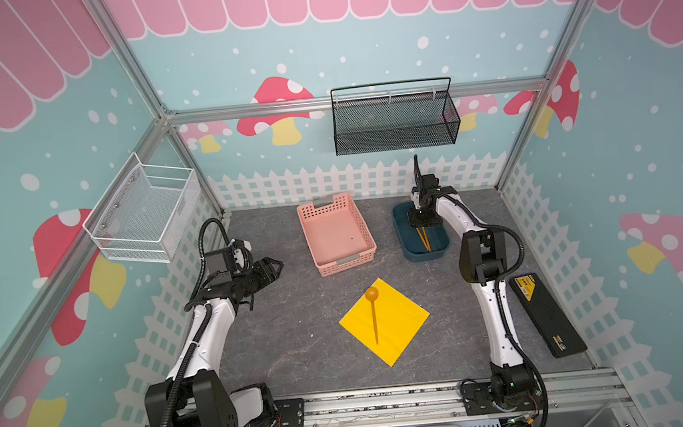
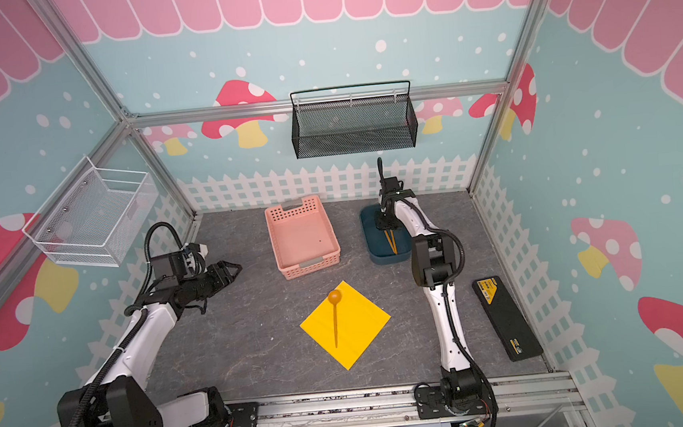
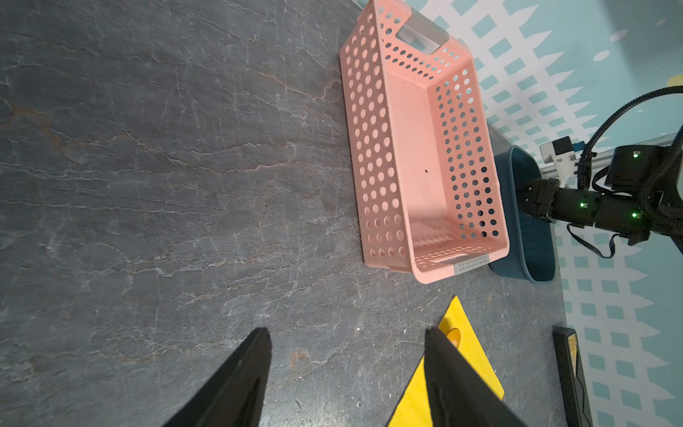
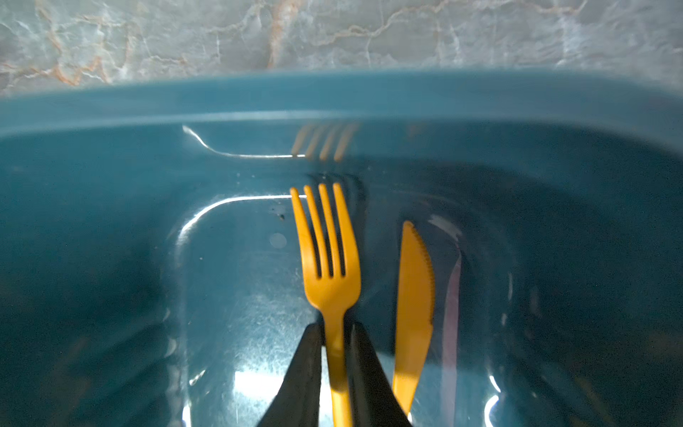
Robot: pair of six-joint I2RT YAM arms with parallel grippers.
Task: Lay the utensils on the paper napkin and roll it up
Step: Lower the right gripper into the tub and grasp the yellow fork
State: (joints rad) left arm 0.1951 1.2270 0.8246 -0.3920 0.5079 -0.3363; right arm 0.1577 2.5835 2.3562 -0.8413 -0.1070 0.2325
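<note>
- Fork (image 4: 330, 281) lies lengthwise in the blue bin (image 4: 332, 96), tines toward one end wall, with the knife (image 4: 414, 295) just beside it and roughly parallel
- Both look like thin moulded plastic: light, stiff and smooth, so I judge they would swivel or slip in a pinch taken far out on the handle; the narrow neck below the tines seems the sound place to hold
- Right hand (image 4: 335, 340) is slightly open around the fork at that neck, one finger on each side; whether the fork has left the bin floor I cannot tell
- Spoon (image 1: 373, 312) is already on the napkin (image 1: 398, 322), bowl near its far corner, handle pointing toward the near side
- Napkin lies flat as a diamond on the counter (image 1: 290, 331), well apart from the bin; being thin paper, it will likely slide or crease if a utensil is dragged across it, and rolling looks easiest begun from a corner
- Left hand (image 3: 347, 332) hangs open and empty over bare counter, apart from the napkin
- Pink basket (image 1: 346, 264) stands between the left hand and the bin; a black case (image 1: 548, 315) lies along the counter's right edge
</note>
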